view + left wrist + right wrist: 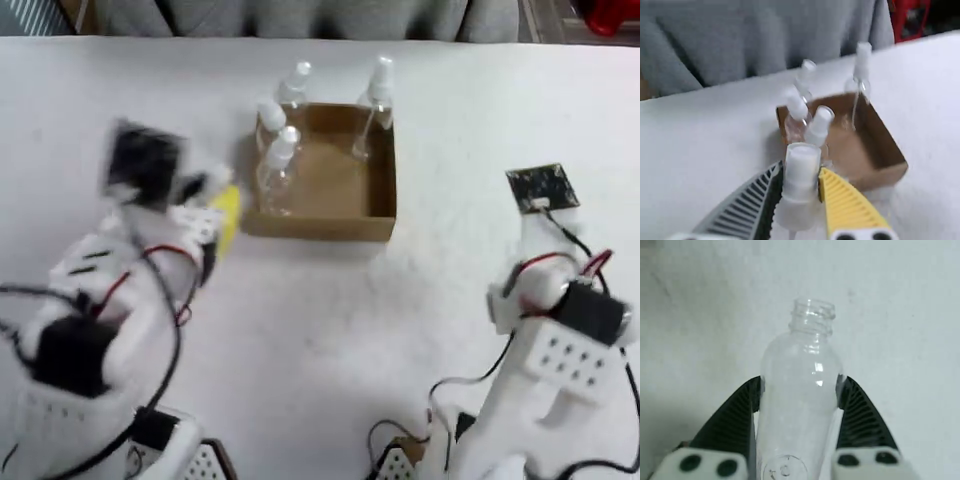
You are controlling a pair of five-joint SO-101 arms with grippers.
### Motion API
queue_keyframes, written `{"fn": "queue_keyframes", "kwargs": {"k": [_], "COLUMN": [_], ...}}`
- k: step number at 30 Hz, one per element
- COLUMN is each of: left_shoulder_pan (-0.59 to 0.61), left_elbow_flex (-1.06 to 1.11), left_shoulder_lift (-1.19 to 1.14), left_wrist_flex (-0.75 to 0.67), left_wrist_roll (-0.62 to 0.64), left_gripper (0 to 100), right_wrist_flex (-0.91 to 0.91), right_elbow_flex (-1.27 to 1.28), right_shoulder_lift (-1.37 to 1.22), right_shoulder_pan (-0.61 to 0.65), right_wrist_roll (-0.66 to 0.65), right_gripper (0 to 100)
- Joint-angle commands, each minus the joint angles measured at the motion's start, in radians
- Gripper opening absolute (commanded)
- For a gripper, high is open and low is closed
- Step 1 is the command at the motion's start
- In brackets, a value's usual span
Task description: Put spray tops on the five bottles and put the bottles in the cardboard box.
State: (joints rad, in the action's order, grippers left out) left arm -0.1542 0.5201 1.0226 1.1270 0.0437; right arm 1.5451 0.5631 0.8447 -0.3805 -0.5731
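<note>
Right now the left claw [800, 174] is pinching a white spray top [801, 157] between its grey and yellow fingers, just outside the near corner of the box [887, 172]. From above, that claw [222, 212] sits close against the box [320, 226] wall, on the side where most of the bottles are. Four bottles [278, 165] with tops on stand at the box. Three are bunched along the side nearest the left claw, and the fourth is in the far corner opposite. I cannot tell whether the farthest of the three is inside the box or just behind its wall.

The right claw [800, 385] is clamped on an open bottle [802, 355]. Its black fingers press both sides of the clear body, and the threaded neck is uncapped and points away from the wrist, with white tabletop [900, 315] behind it. The right arm [560, 330] is well apart from the box, off the side away from the left claw.
</note>
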Motion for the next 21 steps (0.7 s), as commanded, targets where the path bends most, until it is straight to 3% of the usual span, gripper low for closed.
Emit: {"fn": "queue_keyframes", "kwargs": {"k": [1, 6, 12, 16, 21], "left_shoulder_pan": [0.09, 0.229, 0.377, 0.4, 0.389], "left_elbow_flex": [0.015, 0.035, 0.035, 0.026, 0.017], "left_shoulder_lift": [0.09, 0.107, 0.107, 0.105, 0.104], "left_wrist_flex": [-0.138, -0.311, -0.52, -0.624, -0.738], "left_wrist_roll": [0.127, 0.278, 0.384, 0.385, 0.41], "left_gripper": [2, 2, 2, 2, 2], "right_wrist_flex": [-0.091, -0.351, -0.642, -0.791, -1.033], "right_elbow_flex": [0.02, 0.115, 0.227, 0.324, 0.531], "right_shoulder_lift": [0.114, 0.17, 0.179, 0.206, 0.328], "right_shoulder_pan": [0.14, 0.414, 0.59, 0.722, 0.911], "right_wrist_roll": [0.132, 0.262, 0.505, 0.614, 0.623], "right_gripper": [1.8, 1.8, 1.9, 1.6, 1.6]}}
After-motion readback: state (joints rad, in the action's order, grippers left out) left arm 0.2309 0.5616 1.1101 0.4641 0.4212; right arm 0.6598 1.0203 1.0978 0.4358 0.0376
